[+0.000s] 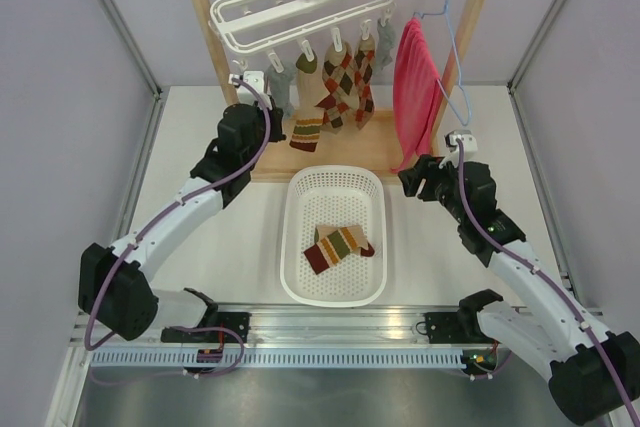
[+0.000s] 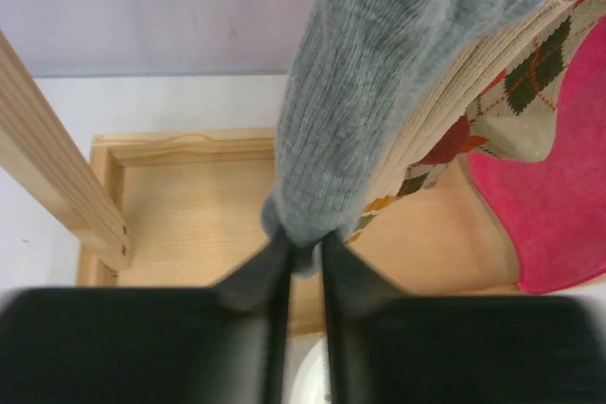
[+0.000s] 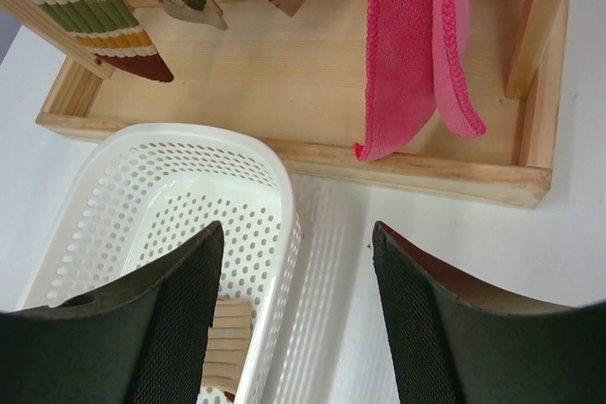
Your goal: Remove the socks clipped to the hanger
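Left gripper [image 2: 303, 251] jaws are closed on the toe of a grey sock [image 2: 379, 92], which hangs at the left end of the white hanger [image 1: 300, 9]. Other socks [image 1: 340, 87], striped, argyle and grey, hang clipped beside it above the wooden tray [image 2: 189, 205]. Right gripper [image 3: 295, 234] jaws stand open, holding nothing, to the right of the white basket [image 3: 142, 167] on the bench [image 3: 454, 262]. A striped sock [image 1: 335, 245] lies in the basket.
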